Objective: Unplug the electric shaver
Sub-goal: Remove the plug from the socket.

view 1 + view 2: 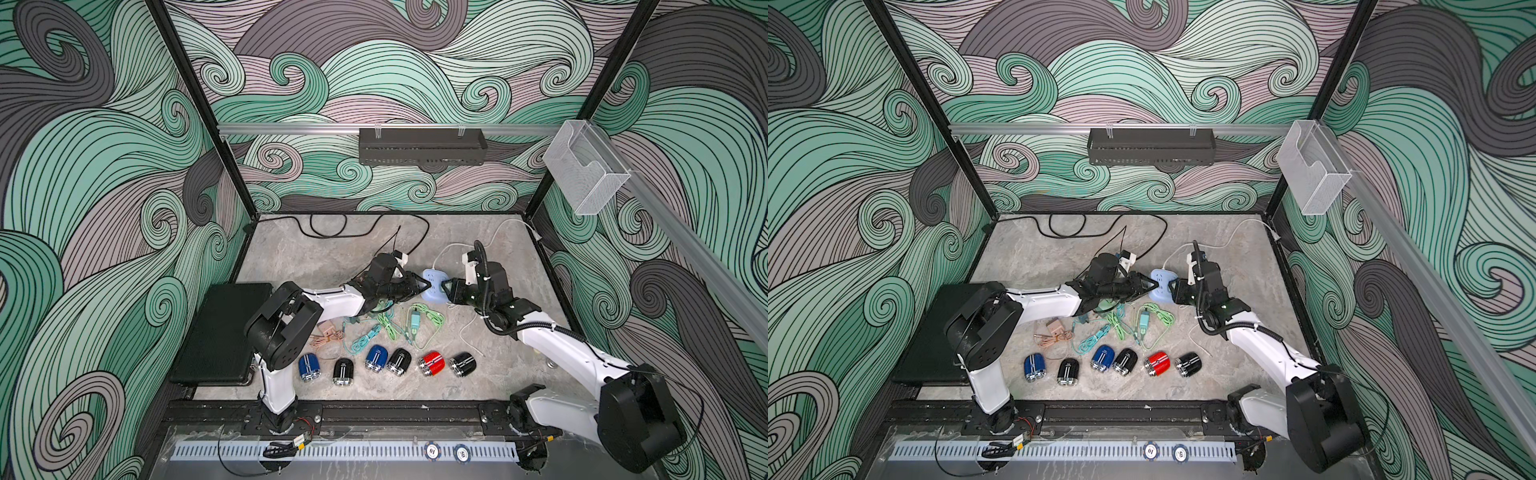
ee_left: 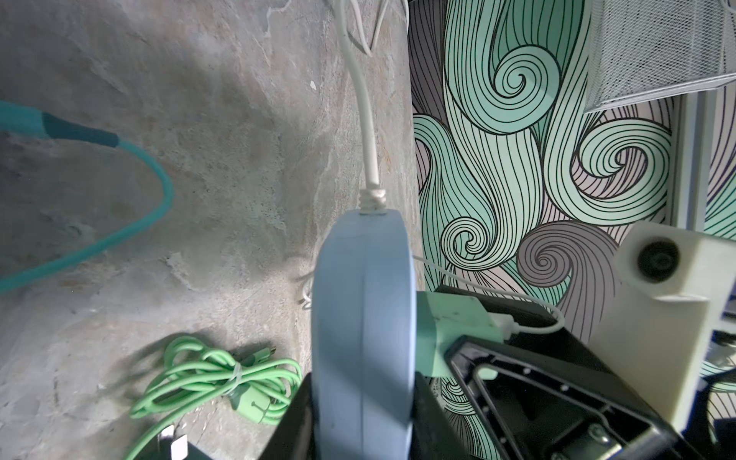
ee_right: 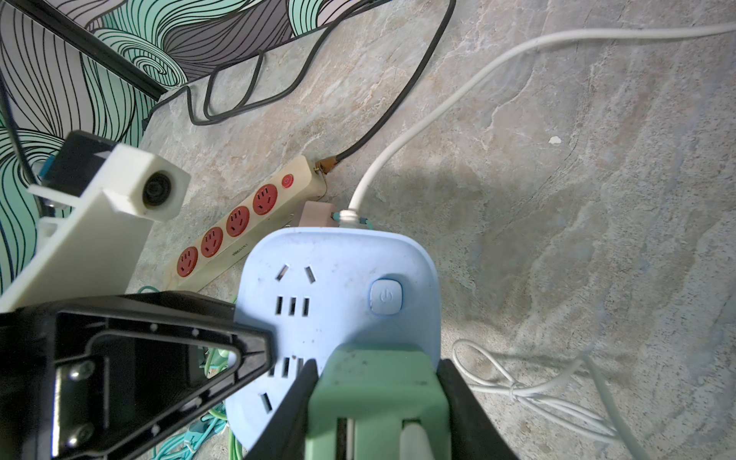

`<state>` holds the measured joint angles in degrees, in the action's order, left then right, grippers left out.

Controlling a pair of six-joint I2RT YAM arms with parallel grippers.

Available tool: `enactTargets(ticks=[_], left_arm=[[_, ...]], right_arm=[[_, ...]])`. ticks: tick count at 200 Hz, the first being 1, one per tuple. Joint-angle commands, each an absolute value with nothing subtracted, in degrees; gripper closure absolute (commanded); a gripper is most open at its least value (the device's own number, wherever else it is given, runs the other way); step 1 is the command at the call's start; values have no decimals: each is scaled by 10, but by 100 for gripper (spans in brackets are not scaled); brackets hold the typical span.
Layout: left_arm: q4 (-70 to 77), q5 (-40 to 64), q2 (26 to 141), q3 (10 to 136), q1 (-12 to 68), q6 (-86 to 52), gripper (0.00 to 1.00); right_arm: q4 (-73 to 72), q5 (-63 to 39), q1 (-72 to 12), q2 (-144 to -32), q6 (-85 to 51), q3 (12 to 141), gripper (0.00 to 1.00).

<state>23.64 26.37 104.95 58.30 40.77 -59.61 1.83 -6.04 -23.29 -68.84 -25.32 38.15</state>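
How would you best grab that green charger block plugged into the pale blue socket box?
Pinch the mint-green charger block across its flat side faces, approaching square to the face of the pale blue socket box: it sticks straight out, so a straight pull should free it.

1. Both top views – bright, even overhead light; desk [image 1: 332, 257] evenly lit, shadows short and soft. Centre sharp, patterned walls [image 1: 83, 208] bow at the edges.
2. Left wrist view dimmer – blue power strip [image 2: 362, 318] throws a soft shadow on the desk; teal cable [image 2: 79, 134] near the lens is blurred.
3. Right wrist view: desk bright with mild sheen, one broad shadow patch; green adapter [image 3: 378, 390] close up, slightly soft; corners stretched.
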Motion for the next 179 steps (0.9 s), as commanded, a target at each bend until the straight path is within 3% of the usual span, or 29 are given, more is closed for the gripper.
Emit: enactTargets(ticks=[1, 34, 111, 179], left_arm=[[221, 264, 1056, 604, 414, -574, 75], [150, 217, 1030, 599, 417, -533, 83], [143, 193, 982, 553, 403, -529, 86], [101, 177, 968, 555, 403, -515, 86]], right_arm=[[-23, -67, -238, -679, -267, 380, 79], [-20, -75, -239, -671, -285, 378, 80], [-57, -174, -185, -623, -358, 343, 81], [88, -18, -222, -588, -276, 390, 82]])
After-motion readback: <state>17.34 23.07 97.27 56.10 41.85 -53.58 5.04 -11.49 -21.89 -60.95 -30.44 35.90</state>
